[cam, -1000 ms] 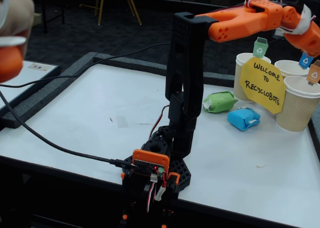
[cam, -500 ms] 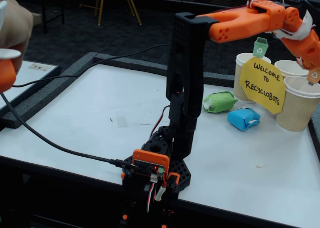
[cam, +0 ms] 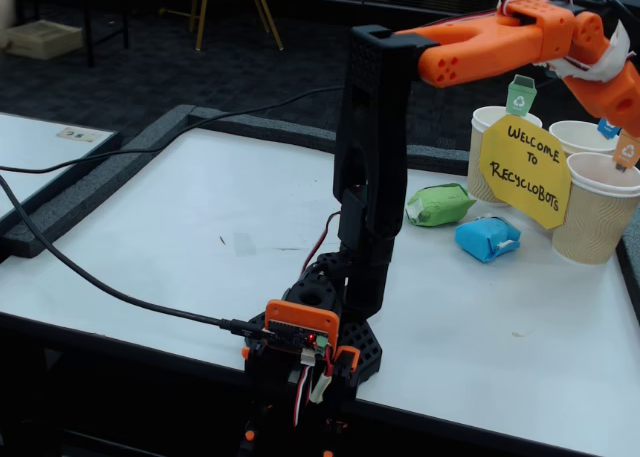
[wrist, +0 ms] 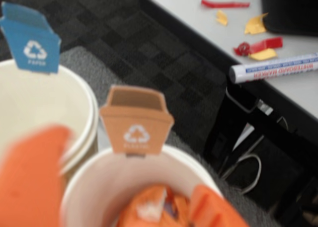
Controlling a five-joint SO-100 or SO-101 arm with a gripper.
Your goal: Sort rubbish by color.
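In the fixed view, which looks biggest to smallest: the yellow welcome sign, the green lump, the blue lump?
1. The yellow sign looks largest.
2-3. The green lump and the blue lump look about alike; green seems slightly wider, but too close to rank.

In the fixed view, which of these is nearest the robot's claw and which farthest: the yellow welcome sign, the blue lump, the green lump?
Measured from the gripper at the right edge, over the cups:
1. Yellow sign, just left of and below it.
2. Blue lump, lower, on the table.
3. Green lump, farthest left.
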